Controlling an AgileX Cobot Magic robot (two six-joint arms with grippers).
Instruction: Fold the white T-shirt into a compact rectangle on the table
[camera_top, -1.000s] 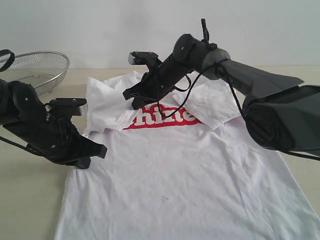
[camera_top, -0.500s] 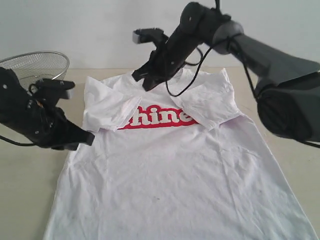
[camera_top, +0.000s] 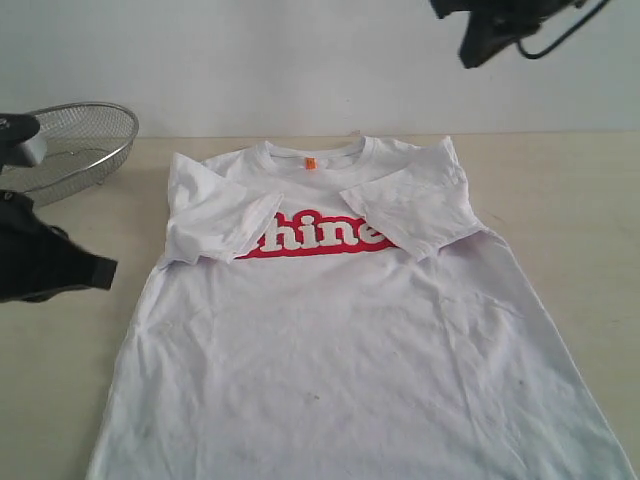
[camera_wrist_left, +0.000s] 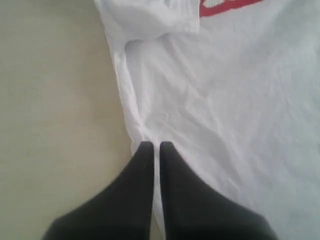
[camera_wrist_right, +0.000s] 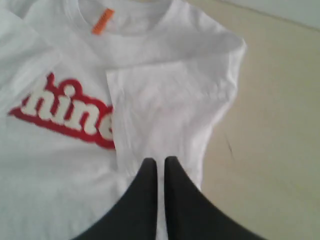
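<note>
The white T-shirt (camera_top: 340, 340) is spread flat on the worktop (camera_top: 580, 200), with both sleeves (camera_top: 215, 215) folded inward onto the chest. The left gripper (camera_wrist_left: 155, 146) is seen closed and empty raised just left of the shirt's side edge. The right gripper (camera_wrist_right: 160, 161) is likewise closed on nothing, raised above one folded sleeve.

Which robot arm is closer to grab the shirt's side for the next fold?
Probably left. The left pincer, shut, is raised just left of the white T-shirt's side edge; the right pincer hangs high above the shirt.
</note>
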